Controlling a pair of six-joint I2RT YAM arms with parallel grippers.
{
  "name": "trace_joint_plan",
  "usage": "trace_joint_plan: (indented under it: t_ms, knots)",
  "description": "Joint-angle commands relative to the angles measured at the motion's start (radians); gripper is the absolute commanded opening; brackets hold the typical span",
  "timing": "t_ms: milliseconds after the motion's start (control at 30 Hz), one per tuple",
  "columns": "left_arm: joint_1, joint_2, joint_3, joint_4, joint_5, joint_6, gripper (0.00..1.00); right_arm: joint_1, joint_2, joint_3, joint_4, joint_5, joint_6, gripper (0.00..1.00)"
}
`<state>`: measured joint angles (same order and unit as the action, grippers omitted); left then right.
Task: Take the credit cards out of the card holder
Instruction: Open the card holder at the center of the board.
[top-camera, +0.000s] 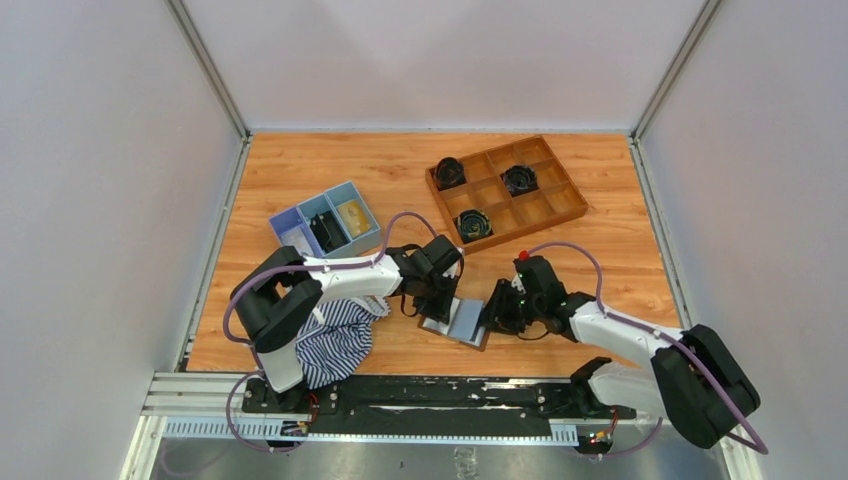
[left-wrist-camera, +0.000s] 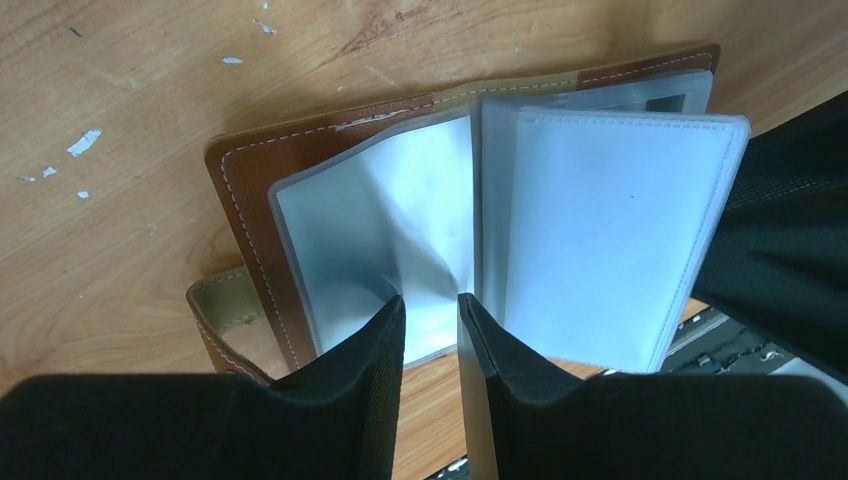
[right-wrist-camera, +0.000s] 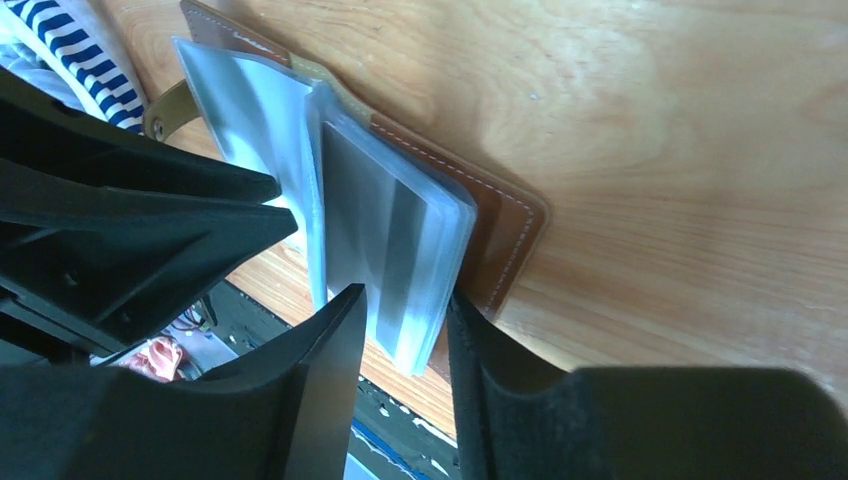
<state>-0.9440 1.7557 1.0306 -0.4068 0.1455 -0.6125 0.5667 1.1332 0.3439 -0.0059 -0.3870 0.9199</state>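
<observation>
Left pincer (left-wrist-camera: 432, 305): black, two-fingered, set narrow. Its tips sat at the near edge of the creased single sleeve (left-wrist-camera: 380, 220). Whether it nipped that sleeve or only pressed it flat could not be told.

Right pincer (right-wrist-camera: 405, 300): black, two-fingered, part-way apart, astride the near corner of the stacked sleeves (right-wrist-camera: 400, 230). One finger touched the stack on the cover side and a slight gap showed at the other. Judged loose, not gripping.

Small brown stitched folding card holder (top-camera: 462, 322) with pale grey-blue glossy plastic sleeves: lay open, cover down, on the orange-brown wood-grain bench (top-camera: 600, 260). It sat directly ahead of each pincer and between the two, with its spine running away from the fingertips.

Cards: none plainly seen. A greyer rectangle showed inside the stack between the right pincer's fingers, possibly a card, not certain.

Step in hand, as judged: parting the sleeves to reach a card edge. No card out yet.

Handling notes, as judged:
- Left pincer should bear down on its side, so the holder does not slide or fold shut when the other side is pulled.
- Right pincer should take one sleeve or one card edge, not the whole stack. Closing where it stood would clamp every sleeve together.
- The glossy plastic looked slippery and limp, so a pull in line with the sleeve mouth would suit better than a lift.
- The two pincers worked close together, so fingers could collide.
</observation>
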Motion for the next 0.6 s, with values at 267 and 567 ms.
trace_joint_plan:
  t_ms: [267, 567]
  knots:
    - [-0.006, 0.032, -0.054, 0.02, 0.014, 0.017, 0.3, 0.115, 0.017, 0.165, -0.186, 0.172, -0.091, 0.68]
    - [0.02, -0.095, -0.056, -0.047, -0.005, 0.024, 0.31, 0.155, 0.128, 0.239, -0.194, 0.189, -0.108, 0.7]
